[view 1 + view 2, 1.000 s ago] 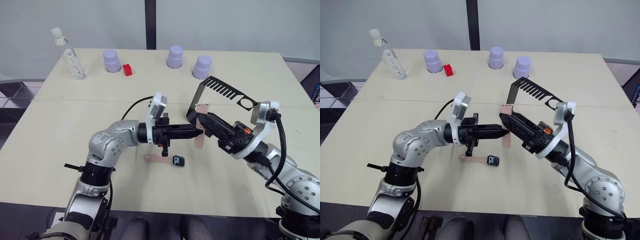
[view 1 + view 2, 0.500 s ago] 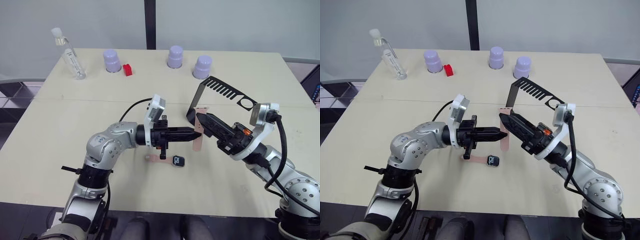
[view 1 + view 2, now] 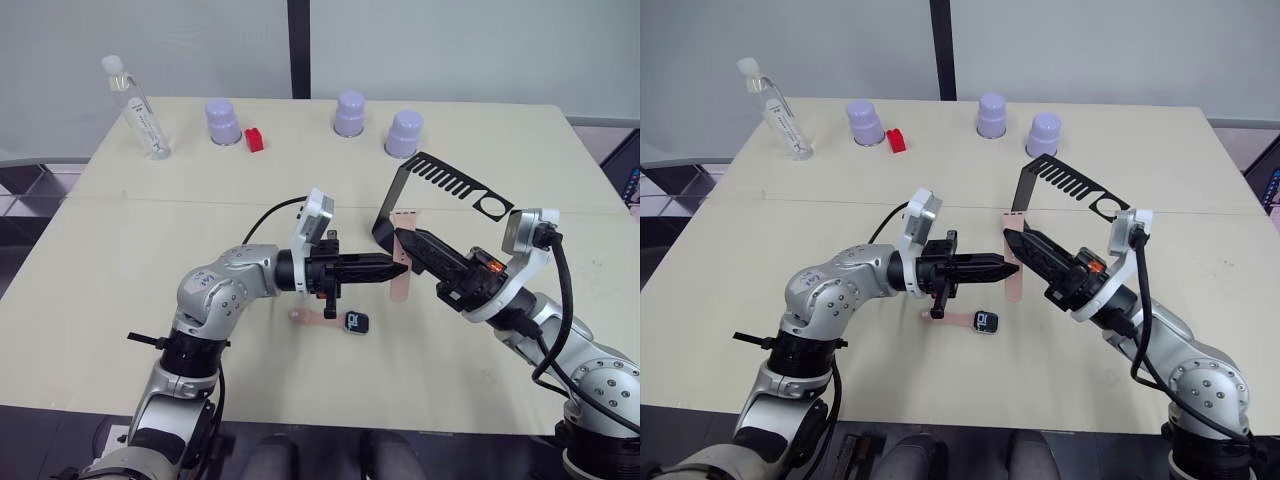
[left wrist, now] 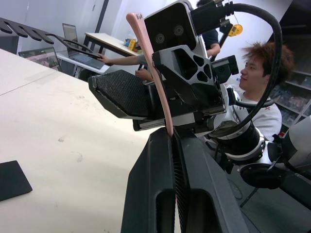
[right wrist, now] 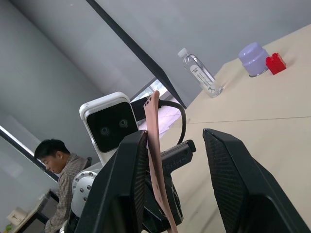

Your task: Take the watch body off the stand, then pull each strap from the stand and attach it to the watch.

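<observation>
Left wrist view: left claw (image 4: 171, 141) pinching strap (image 4: 154, 73) just beside the stand (image 3: 440, 190), right claw (image 5: 177, 145) partly open, likely for handing over.

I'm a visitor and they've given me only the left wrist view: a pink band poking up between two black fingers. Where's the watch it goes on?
Observer: The watch body lies on the table below the left claw, with a second strap against its side.
Operator: Is the other claw squeezing my band too?
Observer: No. The right claw is open; the held strap only rests along one finger.
Operator: Anything else on the table?
Observer: Three lilac cups, a red block and a bottle near the far edge.
</observation>
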### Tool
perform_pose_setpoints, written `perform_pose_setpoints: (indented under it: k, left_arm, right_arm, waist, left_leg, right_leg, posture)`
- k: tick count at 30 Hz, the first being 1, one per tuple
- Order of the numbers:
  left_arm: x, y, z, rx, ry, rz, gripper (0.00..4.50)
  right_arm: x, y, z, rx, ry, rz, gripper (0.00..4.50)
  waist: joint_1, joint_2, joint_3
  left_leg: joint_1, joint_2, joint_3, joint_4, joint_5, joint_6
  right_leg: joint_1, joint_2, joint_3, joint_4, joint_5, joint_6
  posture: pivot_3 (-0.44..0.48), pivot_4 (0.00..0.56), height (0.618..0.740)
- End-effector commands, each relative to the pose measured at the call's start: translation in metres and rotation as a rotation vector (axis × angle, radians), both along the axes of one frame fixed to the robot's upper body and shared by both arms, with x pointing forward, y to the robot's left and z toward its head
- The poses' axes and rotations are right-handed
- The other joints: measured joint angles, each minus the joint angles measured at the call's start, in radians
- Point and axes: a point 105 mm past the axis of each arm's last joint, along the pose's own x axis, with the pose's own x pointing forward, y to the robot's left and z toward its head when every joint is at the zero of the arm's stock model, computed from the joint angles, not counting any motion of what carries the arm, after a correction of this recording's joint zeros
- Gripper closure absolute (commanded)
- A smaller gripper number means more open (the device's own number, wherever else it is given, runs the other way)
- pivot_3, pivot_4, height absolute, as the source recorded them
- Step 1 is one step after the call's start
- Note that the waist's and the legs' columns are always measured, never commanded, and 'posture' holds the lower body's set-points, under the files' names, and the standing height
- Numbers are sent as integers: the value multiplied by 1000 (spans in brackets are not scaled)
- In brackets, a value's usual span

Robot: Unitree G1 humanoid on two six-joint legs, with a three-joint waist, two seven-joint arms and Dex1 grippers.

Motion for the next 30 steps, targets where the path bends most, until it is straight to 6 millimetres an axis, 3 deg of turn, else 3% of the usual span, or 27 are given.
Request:
perform_pose_setpoints:
  k: [1, 12, 15, 30]
  left_arm:
    - [-5, -1, 8, -26, -34, -18, 4500]
    - [-5, -2, 8, -33, -30, -7, 4500]
    - [-3, -3, 8, -29, -36, 2, 4500]
    - [-1, -5, 10, -41, -40, -3, 4500]
  right_arm:
    - [-4, -2, 15, 40, -58, 10, 2539]
    - [-3, -1, 15, 26, -58, 19, 2539]
    - [-3, -1, 17, 29, -64, 15, 3282]
    - [-9, 2, 21, 19, -83, 51, 3282]
  waist:
    - [0, 0, 0]
    - [0, 0, 0]
    - [0, 0, 0]
    - [0, 0, 0]
  left_leg:
    - [0, 0, 0, 0, 0, 0]
    - [0, 0, 0, 0, 0, 0]
    - [0, 0, 0, 0, 0, 0]
    - [0, 0, 0, 0, 0, 0]
  right_leg:
    - [0, 0, 0, 0, 0, 0]
    - [0, 0, 0, 0, 0, 0]
    - [0, 0, 0, -1, 0, 0]
    - [0, 0, 0, -2, 0, 0]
  posture:
    - [0, 150, 740]
    - [0, 150, 740]
    - [0, 150, 740]
    - [0, 150, 740]
